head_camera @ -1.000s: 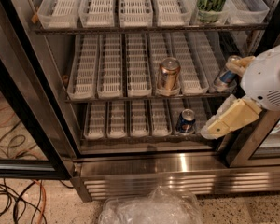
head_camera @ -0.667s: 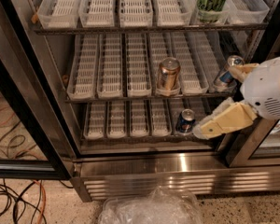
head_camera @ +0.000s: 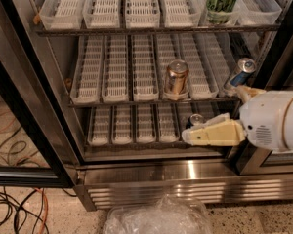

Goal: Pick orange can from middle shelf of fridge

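The orange can [head_camera: 176, 77] stands upright in a white lane tray on the middle shelf [head_camera: 136, 100] of the fridge [head_camera: 176, 172], right of centre. My gripper [head_camera: 212, 113] is at the lower right, in front of the bottom shelf, below and to the right of the can and apart from it. Its fingers are open and empty: one cream finger [head_camera: 210, 133] points left, and the other [head_camera: 249, 92] shows above the white wrist.
A slim blue-and-silver can [head_camera: 239, 72] leans at the right end of the middle shelf. A tall green-and-black can [head_camera: 222, 1] stands on the top shelf. A dark can [head_camera: 196, 119] sits on the bottom shelf behind my finger. A clear plastic bag [head_camera: 158, 217] and cables [head_camera: 17, 206] lie on the floor.
My gripper has moved left and a little lower, its long finger now reaching across the front of the bottom-shelf can. The cans have not moved.
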`<move>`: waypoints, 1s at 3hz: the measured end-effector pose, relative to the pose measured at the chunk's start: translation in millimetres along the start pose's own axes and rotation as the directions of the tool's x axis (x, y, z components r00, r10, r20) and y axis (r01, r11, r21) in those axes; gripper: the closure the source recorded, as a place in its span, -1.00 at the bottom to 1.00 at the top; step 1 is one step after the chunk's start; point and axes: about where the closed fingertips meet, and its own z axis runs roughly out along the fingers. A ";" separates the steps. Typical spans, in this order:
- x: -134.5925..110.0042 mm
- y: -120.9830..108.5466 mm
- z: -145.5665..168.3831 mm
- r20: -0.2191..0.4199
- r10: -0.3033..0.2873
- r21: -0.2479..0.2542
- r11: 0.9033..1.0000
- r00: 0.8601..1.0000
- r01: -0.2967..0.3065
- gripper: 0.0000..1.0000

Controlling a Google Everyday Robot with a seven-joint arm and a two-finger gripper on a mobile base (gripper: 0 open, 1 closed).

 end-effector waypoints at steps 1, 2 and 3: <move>14.8 7.8 17.1 0.079 0.059 0.076 0.995 0.995 -0.065 -1.00; 24.5 -15.0 24.6 0.186 0.122 0.174 0.972 0.975 -0.155 -1.00; 22.1 -14.6 22.1 0.223 0.130 0.203 0.963 0.966 -0.177 -1.00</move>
